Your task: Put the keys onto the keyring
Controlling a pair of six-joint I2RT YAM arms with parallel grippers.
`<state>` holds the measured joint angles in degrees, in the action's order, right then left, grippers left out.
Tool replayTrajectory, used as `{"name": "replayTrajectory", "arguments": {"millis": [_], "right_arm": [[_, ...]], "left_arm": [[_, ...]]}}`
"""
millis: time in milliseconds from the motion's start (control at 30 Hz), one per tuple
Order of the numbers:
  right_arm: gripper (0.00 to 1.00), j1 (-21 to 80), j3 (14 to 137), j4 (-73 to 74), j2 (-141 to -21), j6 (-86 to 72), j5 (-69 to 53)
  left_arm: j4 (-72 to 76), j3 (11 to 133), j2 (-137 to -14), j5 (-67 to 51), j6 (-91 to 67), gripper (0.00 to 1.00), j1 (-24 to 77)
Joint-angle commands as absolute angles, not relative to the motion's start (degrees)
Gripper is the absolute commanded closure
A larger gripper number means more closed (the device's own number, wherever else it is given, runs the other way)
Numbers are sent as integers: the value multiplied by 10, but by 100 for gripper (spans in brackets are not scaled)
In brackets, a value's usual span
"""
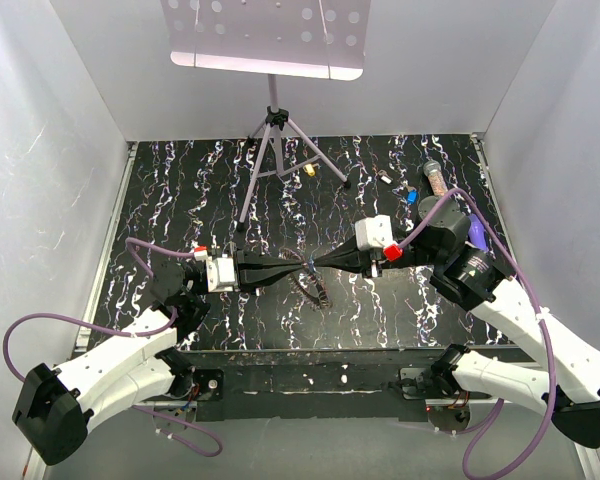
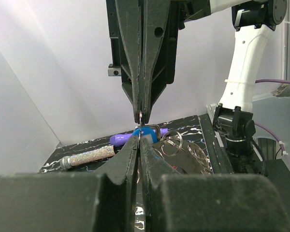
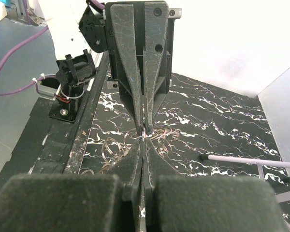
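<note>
Both arms reach in over the middle of the tabletop (image 1: pixel 180 200), nose to nose. My left tool (image 1: pixel 302 264) is clenched, its fingers almost together in the left wrist view. My right tool (image 1: pixel 320 262) is clenched too, with no gap between its fingers. The tips of the two tools meet point to point above the marbled surface. A sliver of thin wire shows right where they meet, but I cannot tell which tool pinches it, if either does. The keyring (image 1: pixel 315 285) sits just below that meeting point, nearer the arm bases, a tangle of grey loops. Whether it hangs or lies on the tabletop I cannot tell. The right wrist view shows its loops spread on either side of my fingers. The blue key (image 1: pixel 412 196) lies well apart at the far right, near the glitter tube (image 1: pixel 435 178). The yellow key (image 1: pixel 310 170) lies at the far edge beside the tripod (image 1: pixel 273 150). A purple pen (image 1: pixel 477 235) lies by the right arm.
</note>
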<state>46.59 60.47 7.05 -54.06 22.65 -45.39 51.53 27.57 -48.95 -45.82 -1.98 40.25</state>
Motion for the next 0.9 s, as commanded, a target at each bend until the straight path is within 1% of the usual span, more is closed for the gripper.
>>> {"name": "replayTrajectory", "arguments": {"millis": [0, 300, 867], "right_arm": [[99, 470, 613, 69, -544, 233, -454], [99, 470, 620, 99, -546, 252, -447], [99, 467, 626, 82, -543, 231, -449]], "left_arm": [[548, 277, -477, -446, -21, 100, 403], [548, 278, -475, -449, -25, 100, 403], [530, 283, -476, -459, -22, 100, 403]]}}
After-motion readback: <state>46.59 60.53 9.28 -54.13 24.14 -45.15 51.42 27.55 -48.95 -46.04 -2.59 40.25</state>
